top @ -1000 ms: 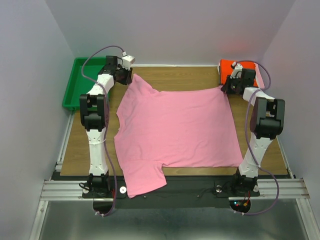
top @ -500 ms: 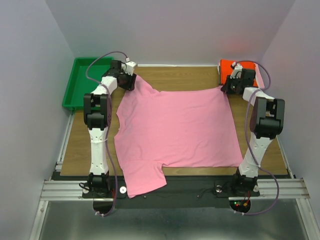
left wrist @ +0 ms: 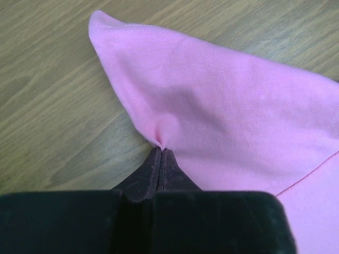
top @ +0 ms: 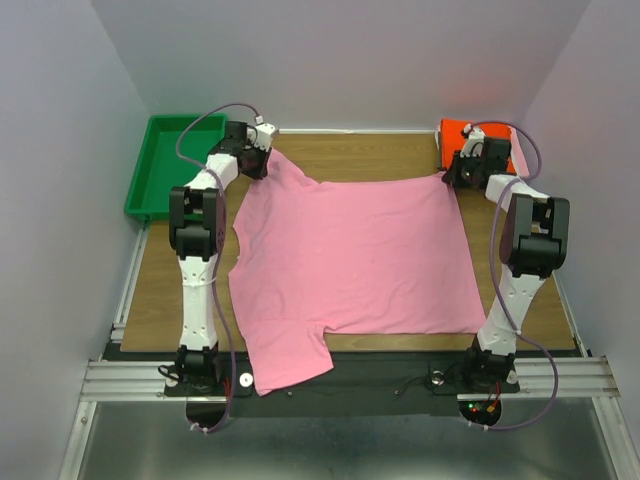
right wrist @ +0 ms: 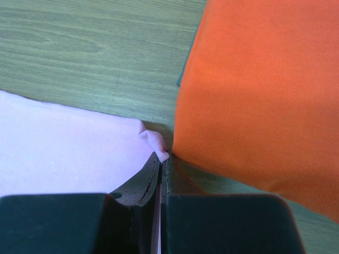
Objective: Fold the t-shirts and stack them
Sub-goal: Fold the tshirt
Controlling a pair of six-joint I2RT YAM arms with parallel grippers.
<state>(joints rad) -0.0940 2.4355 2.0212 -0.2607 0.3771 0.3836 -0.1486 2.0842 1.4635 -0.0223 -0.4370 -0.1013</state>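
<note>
Pink t-shirt [top: 350, 260]: it lies spread flat over the table [top: 370, 148], collar end to my left and hem to my right. The near sleeve [top: 290, 365] droops over the table's near edge.
Left gripper [left wrist: 160, 153]: the jaws are pressed together on a small pucker of pink cloth at the far sleeve's edge. The bite looks thin to me.
Right gripper [right wrist: 161, 159]: the jaws are together on the far hem corner, with only a nub of cloth showing past the tips.
Orange t-shirt [right wrist: 259, 90]: it sits folded at the far right corner, just beside the pinched hem. I cannot tell whether the two touch.
Step, as I judge it: both far corners are gripped, ready to carry the far edge toward me for the first fold.
Risk, slip: either shallow pinch could let go under the cloth's weight, dropping one corner.
Risk, snag: my right fingertips could drag the orange t-shirt along if they catch its edge.
Risk, skew: lifting the arms unevenly would twist the fold line.
Risk, drag: the hanging sleeve may pull the shirt off the edge.
Green tray [top: 150, 185]: it is close beside the pink t-shirt on the left, and I see no threat from it.
</note>
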